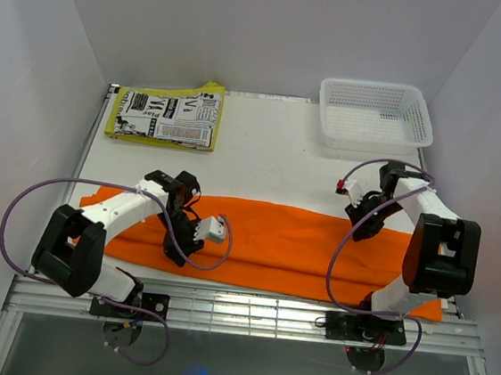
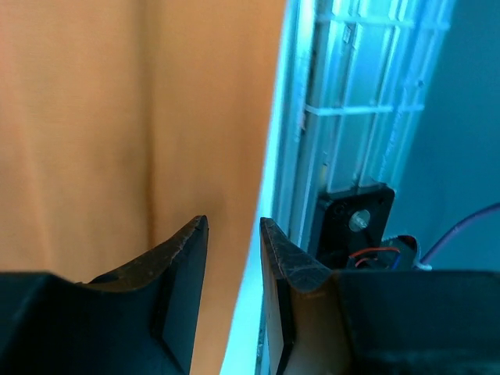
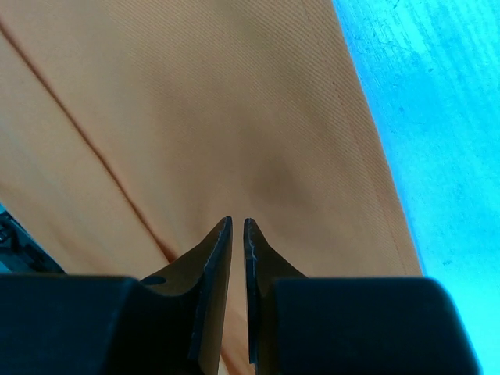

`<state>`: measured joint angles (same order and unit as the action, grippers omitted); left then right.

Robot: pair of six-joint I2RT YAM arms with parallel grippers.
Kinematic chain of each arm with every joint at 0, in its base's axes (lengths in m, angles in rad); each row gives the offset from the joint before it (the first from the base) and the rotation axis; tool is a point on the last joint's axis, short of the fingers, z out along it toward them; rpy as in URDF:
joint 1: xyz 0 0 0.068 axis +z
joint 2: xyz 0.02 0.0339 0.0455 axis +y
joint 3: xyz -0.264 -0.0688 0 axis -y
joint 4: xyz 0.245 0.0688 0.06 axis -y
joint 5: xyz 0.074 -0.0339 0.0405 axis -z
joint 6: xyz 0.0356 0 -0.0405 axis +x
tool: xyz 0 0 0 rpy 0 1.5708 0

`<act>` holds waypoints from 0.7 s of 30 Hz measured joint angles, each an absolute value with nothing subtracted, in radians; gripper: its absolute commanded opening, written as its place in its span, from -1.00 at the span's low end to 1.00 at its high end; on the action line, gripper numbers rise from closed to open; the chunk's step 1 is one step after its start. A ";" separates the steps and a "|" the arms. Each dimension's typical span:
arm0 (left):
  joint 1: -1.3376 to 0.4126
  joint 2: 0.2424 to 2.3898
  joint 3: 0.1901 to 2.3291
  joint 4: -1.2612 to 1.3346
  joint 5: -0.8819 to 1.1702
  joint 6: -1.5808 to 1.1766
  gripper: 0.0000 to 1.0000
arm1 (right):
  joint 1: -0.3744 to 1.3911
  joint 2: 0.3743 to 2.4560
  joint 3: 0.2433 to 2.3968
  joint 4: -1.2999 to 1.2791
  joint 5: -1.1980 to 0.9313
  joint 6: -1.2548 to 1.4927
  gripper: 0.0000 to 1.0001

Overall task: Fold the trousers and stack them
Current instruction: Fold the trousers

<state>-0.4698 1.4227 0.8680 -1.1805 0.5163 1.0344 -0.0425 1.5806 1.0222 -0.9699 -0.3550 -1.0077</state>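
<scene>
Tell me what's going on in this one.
Two robot arms are working on a pair of bright orange cloth trousers, spread flat across the near side of the white table. The left fingers stand open at the cloth's near edge. The right fingers are almost closed over the cloth by its far edge; whether they grip it isn't clear.

Plain white walls (image 1: 276,29) enclose a white table (image 1: 272,154) (metal rails (image 1: 246,311) along its near edge), evenly lit.
</scene>
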 measured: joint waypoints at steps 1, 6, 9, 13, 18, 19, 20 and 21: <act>-0.484 1.402 0.852 -1.186 0.508 1.039 -0.14 | -0.038 1.594 1.016 -0.956 -0.348 -0.994 -0.67; -0.532 1.326 0.815 -1.233 0.479 1.037 -0.16 | -0.022 1.624 1.013 -0.923 -0.344 -0.956 -0.70; -0.532 1.319 0.860 -1.196 0.485 0.974 -0.37 | -0.001 1.615 1.009 -0.912 -0.347 -0.944 -0.76; -0.532 1.336 0.952 -1.035 0.486 0.851 -0.50 | 0.060 1.581 0.973 -0.886 -0.347 -0.922 -0.84; -0.541 1.460 1.009 -0.859 0.440 0.768 -0.62 | 0.098 1.570 0.953 -0.856 -0.344 -0.894 -0.84; -0.544 1.494 1.008 -0.834 0.423 0.759 -0.64 | 0.100 1.570 0.953 -0.850 -0.343 -0.889 -0.84; -0.546 1.526 1.006 -0.811 0.405 0.751 -0.65 | 0.102 1.570 0.952 -0.841 -0.342 -0.884 -0.84; -0.548 1.555 1.001 -0.788 0.388 0.746 -0.66 | 0.105 1.570 0.952 -0.830 -0.342 -0.877 -0.84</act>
